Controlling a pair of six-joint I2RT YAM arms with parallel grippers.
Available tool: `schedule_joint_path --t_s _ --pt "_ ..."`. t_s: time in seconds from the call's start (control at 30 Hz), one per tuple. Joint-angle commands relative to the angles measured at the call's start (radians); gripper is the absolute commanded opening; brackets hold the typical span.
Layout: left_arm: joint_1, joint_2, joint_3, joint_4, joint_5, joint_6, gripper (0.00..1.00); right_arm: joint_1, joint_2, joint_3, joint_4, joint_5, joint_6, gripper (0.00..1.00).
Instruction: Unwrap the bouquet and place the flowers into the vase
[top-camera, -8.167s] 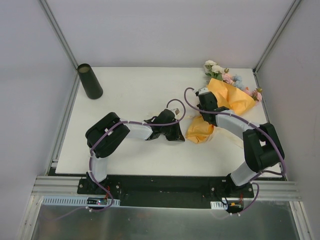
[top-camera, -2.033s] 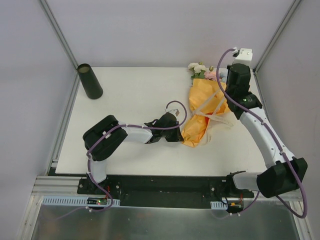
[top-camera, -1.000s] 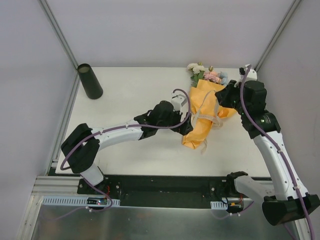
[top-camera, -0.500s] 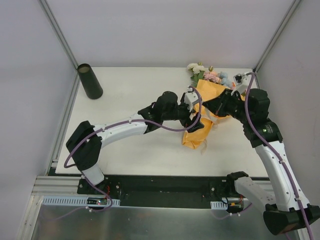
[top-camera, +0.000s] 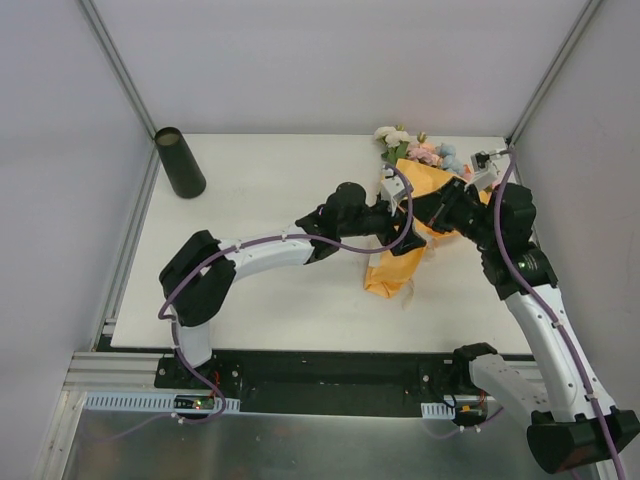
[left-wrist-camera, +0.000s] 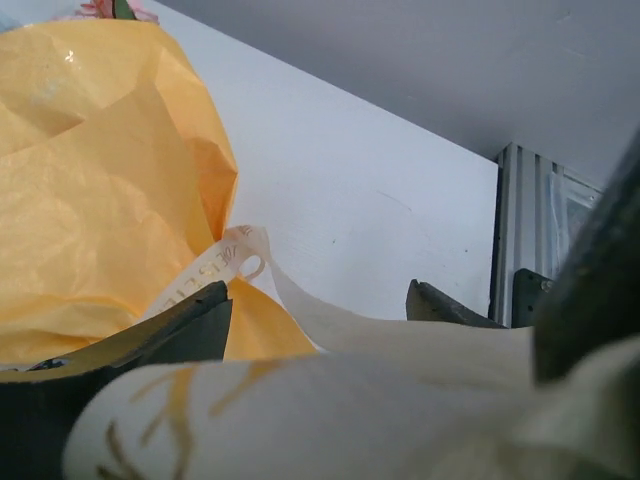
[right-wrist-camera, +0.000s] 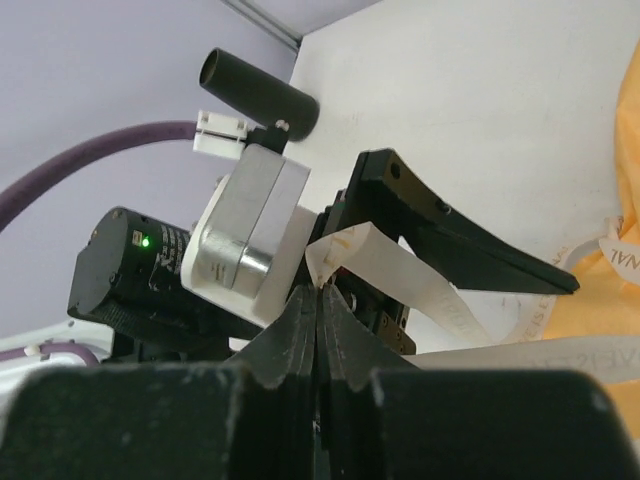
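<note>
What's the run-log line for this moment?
step: unwrapping bouquet, unfinished | left gripper: open around ribbon | right gripper: shut on ribbon end | flowers: in orange wrap | vase: upright, far left

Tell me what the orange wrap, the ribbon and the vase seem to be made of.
Orange wrap: thin matte paper, probably tissue or crepe, since it holds sharp creases and crinkles.
Ribbon: flat cream band with printed lettering that curls smoothly. It is likely fabric, possibly paper.
Vase: dark matte cylinder with no shine. It could be plastic, painted metal or card; I cannot tell which.
</note>
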Motion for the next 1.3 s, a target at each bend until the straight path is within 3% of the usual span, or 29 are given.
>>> schedule_joint_path --t_s 0.0,0.13,0.17,0.27,0.33,0.4,0.53,0.73,0.93,1.27 --pt "-0.002 0.006 0.032 0.19 0.019 -0.091 0.61 -0.005 -0.023 -0.034 0.122 0.023 0.103 0.0" --pt "-0.002 0.012 0.034 0.188 0.009 -0.099 0.08 -0.003 -0.038 -0.057 0.156 0.056 0.152 0.01" --pt "-0.001 0.009 0.032 0.175 0.004 -0.094 0.0 -0.005 -0.044 -0.054 0.143 0.082 0.158 0.07" --pt "0.001 -0.013 0.034 0.1 -0.054 -0.062 0.0 -0.003 -0.07 -0.043 0.084 0.203 0.17 0.34" --pt "0.005 -0.039 0.015 0.067 -0.15 -0.036 0.0 -0.003 -0.095 -0.046 0.057 0.286 0.184 0.46" --pt "0.016 -0.063 -0.003 0.037 -0.235 -0.024 0.0 -0.005 -0.116 -0.066 0.044 0.361 0.195 0.52" --pt "0.066 -0.103 -0.017 0.008 -0.246 -0.042 0.0 -0.005 -0.13 -0.122 0.006 0.571 0.198 0.68" --pt "0.108 -0.161 0.038 -0.134 -0.238 -0.062 0.0 -0.013 -0.066 -0.224 0.053 0.739 0.249 0.75" --pt "0.117 -0.177 0.083 -0.22 -0.157 -0.111 0.0 -0.052 0.075 -0.251 0.127 0.748 0.244 0.76" --pt "0.117 -0.221 0.161 -0.341 -0.163 -0.07 0.0 -0.163 0.295 -0.274 0.253 0.665 0.27 0.75"
